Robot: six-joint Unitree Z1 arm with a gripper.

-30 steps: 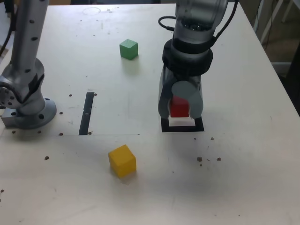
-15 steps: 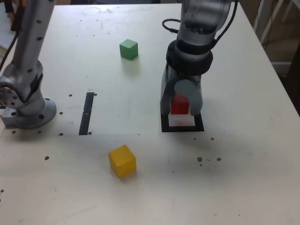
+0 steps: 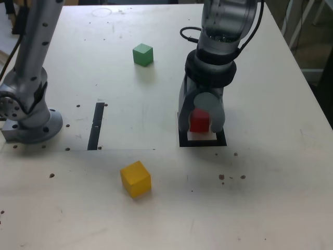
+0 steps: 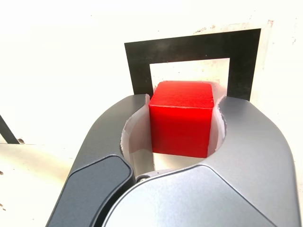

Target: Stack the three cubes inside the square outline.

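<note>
Centering the stack's likely base, we keep the gripper's fingers (image 4: pixel 241 125) pinched on the red cube (image 4: pixel 181 127) over the square outline (image 4: pixel 189 48), presumably for upright placement.

White tabletop (image 3: pixel 270 203), scattered with small dark pits. Bearings taken from the black square outline (image 3: pixel 203 144), in the exterior view: narrow black strip (image 3: pixel 95 127) to its left; round grey arm base (image 3: pixel 39 131) farther left, beyond the strip. Green cube (image 3: pixel 143 54) observed upper left of the outline; yellow cube (image 3: pixel 136 178) lower left, well apart from it.
</note>
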